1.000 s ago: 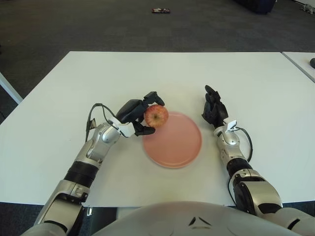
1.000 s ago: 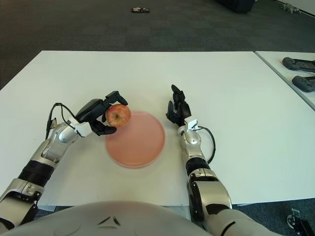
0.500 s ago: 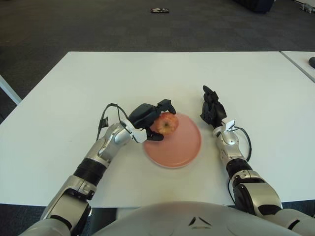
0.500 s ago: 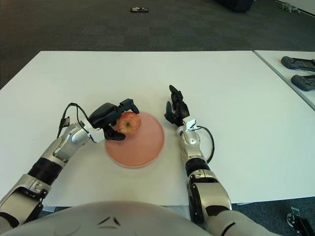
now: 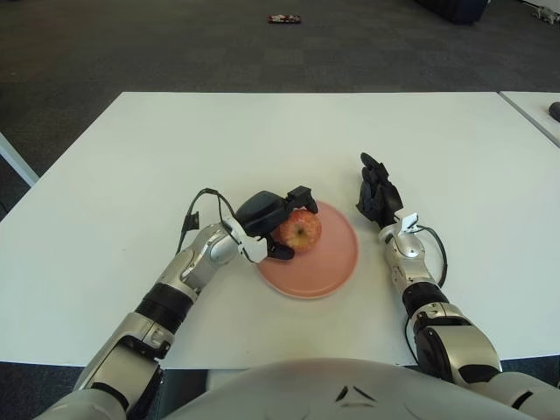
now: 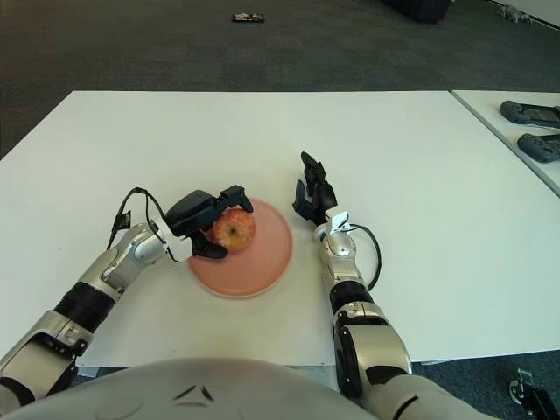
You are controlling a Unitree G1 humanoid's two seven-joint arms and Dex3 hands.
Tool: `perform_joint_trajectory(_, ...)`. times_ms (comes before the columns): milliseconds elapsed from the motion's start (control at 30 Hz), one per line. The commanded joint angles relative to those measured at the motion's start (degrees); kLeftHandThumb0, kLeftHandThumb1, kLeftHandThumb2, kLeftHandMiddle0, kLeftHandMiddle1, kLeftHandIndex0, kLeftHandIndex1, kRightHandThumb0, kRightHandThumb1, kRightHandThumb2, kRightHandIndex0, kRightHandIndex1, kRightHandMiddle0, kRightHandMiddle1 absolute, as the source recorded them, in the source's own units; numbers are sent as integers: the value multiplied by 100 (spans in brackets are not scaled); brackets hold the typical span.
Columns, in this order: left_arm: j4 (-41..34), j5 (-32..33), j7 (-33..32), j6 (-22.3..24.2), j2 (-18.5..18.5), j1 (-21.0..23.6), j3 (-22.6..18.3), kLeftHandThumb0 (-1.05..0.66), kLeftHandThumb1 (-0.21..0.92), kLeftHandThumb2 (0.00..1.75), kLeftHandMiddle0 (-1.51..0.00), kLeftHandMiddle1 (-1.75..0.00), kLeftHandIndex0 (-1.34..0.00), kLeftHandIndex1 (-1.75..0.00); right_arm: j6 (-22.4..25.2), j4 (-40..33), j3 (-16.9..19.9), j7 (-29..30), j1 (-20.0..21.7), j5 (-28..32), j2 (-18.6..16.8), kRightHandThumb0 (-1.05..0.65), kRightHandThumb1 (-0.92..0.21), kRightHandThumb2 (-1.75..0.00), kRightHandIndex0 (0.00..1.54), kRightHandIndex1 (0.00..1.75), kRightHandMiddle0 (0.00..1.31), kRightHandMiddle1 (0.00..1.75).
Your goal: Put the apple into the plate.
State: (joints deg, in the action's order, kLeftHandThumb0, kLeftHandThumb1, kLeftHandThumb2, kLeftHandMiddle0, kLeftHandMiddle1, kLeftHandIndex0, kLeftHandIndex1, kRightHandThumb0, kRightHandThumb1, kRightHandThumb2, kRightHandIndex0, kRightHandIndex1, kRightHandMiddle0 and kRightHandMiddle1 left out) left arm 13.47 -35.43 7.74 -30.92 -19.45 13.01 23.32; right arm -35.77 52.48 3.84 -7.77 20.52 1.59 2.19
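The left hand (image 5: 273, 220) has its three dark fingers curled around the red-and-yellow apple (image 5: 301, 232), one finger hooked over the top and another under the near side, so the fruit is firmly gripped and not loose. The apple sits over the left part of the pink plate (image 5: 337, 262), inside the rim, and whether its underside touches the plate surface or hangs just above it cannot be told from either eye view. The plate lies on the white table (image 5: 114, 184), near the front edge and just ahead of the robot's body. The right hand (image 5: 378, 194) shows just beside the plate's right rim, fingers extended upward and relaxed, gripping nothing and taking no part. By my reading the carry is finished and the placing step is in hand: the fruit is where it belongs, and only the release is left. The next move calls for settling the apple down until the plate bears its weight, then spreading the fingers evenly so none drags or rolls it toward the rim, and drawing the hand back to the left, clear of the plate, without nudging it
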Motion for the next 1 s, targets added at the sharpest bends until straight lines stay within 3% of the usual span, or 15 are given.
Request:
perform_joint_trajectory(0, -83, -39, 50, 66, -36, 70, 35, -47, 31, 132, -113, -175, -61, -175, 157, 168, 0, 32, -244, 1, -76, -64, -92, -91, 5, 1, 0, 29)
perform_joint_trajectory(367, -55, -118, 26, 131, -19, 56, 117, -47, 32, 131, -113, -175, -60, -175, 193, 131, -11, 75, -249, -19, -97, -62, -92, -92, 7, 1, 0, 32)
perform_joint_trajectory(600, 147, -193, -299, -76, -1, 83, 98, -47, 33, 130, -111, -175, -60, -175, 268, 88, -16, 69, -260, -9, -94, -62, -92, -91, 7, 1, 0, 32)
perform_joint_trajectory(667, 213, -314, -525, -167, -18, 83, 91, -46, 39, 122, -98, -175, -56, -175, 280, 87, -12, 67, -266, -8, -89, -62, -92, -90, 7, 1, 0, 32)
perform_joint_trajectory(767, 274, -481, -729, -235, -72, 95, 107, -78, 74, 70, -35, -175, -20, -175, 282, 102, -6, 70, -272, -12, -75, -62, -92, -89, 6, 1, 0, 31)
perform_joint_trajectory(800, 293, -580, -801, -266, -111, 116, 127, -88, 80, 64, -22, -126, -13, -141, 281, 104, -9, 82, -273, -23, -73, -63, -92, -89, 6, 1, 0, 30)
perform_joint_trajectory(833, 310, -653, -858, -291, -139, 132, 143, -91, 83, 62, -18, -101, -10, -119, 280, 104, -11, 92, -274, -30, -72, -63, -92, -89, 7, 1, 0, 30)
perform_joint_trajectory(867, 332, -731, -914, -331, -175, 156, 165, -96, 86, 60, -11, -64, -7, -87, 278, 105, -13, 100, -273, -37, -70, -63, -92, -88, 7, 1, 0, 30)
perform_joint_trajectory(900, 350, -775, -951, -360, -195, 173, 180, -99, 88, 57, -7, -41, -4, -56, 278, 104, -15, 105, -273, -41, -69, -63, -92, -88, 7, 1, 0, 29)
perform_joint_trajectory(967, 416, -857, -1003, -440, -267, 228, 216, -102, 90, 54, -4, -21, -2, -29, 260, 125, -24, 122, -265, -65, -55, -63, -92, -87, 6, 0, 0, 27)
